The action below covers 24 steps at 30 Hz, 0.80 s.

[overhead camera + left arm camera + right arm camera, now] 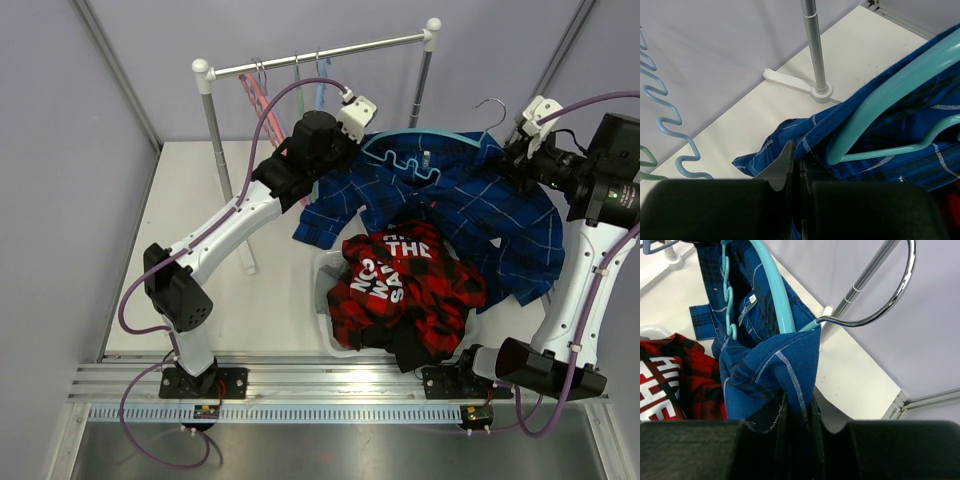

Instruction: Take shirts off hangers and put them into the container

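Observation:
A blue plaid shirt hangs stretched between both grippers, still on a teal hanger whose metal hook points to the back right. My left gripper is shut on the shirt's left edge, beside the teal hanger's arm. At the right, my right gripper is shut on a fold of blue fabric, just below the hanger's hook. A red-and-black plaid shirt with white lettering lies in the white container, on top of a dark shirt.
A white-and-steel rail stands at the back with pink, green and blue hangers on it. Its right post and foot stand close to the left gripper. Grey walls surround the table.

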Available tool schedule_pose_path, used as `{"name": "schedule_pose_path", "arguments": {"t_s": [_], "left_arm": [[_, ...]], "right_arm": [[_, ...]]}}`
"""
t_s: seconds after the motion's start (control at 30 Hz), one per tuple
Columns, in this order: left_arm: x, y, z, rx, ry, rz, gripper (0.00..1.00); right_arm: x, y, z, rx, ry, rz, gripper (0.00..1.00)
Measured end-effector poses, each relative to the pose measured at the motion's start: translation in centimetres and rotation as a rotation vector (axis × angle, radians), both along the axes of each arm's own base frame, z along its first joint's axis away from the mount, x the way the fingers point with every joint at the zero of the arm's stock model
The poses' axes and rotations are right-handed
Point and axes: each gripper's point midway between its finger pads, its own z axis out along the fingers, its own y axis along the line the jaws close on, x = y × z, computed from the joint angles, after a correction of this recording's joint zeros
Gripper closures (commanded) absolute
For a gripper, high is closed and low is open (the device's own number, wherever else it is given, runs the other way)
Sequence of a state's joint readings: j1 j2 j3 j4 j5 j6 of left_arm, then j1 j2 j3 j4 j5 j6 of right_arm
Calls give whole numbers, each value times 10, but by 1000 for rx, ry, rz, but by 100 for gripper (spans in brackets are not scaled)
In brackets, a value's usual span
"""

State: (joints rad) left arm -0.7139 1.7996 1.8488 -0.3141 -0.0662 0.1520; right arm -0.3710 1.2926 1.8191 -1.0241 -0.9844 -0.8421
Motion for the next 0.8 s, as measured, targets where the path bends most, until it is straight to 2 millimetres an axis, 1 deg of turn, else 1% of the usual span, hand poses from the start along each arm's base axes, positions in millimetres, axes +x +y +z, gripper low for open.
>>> {"name": "schedule_pose_path", "arguments": {"t_s": [0.13, 0.23, 0.4, 0.57, 0.7, 0.8], "left_arm": [[0, 0, 0, 5, -3, -7, 100], [-1, 0, -1, 12, -1, -11, 100], [-2, -4, -3, 6, -1, -30, 100], [-6, -6, -4, -7, -3, -50, 92], [-10, -1, -5, -19, 9, -64, 91], [-10, 1, -4, -31, 18, -73, 90]], "right_arm": [[-4, 1, 2, -58, -37, 36, 100], [-6, 3, 3, -67, -49, 53, 100], [-1, -3, 8, -39, -44, 7, 100], [6, -8, 9, 1, -23, -46, 100], [11, -10, 6, 45, -3, -65, 100], [14, -10, 6, 83, 6, -74, 100]]}}
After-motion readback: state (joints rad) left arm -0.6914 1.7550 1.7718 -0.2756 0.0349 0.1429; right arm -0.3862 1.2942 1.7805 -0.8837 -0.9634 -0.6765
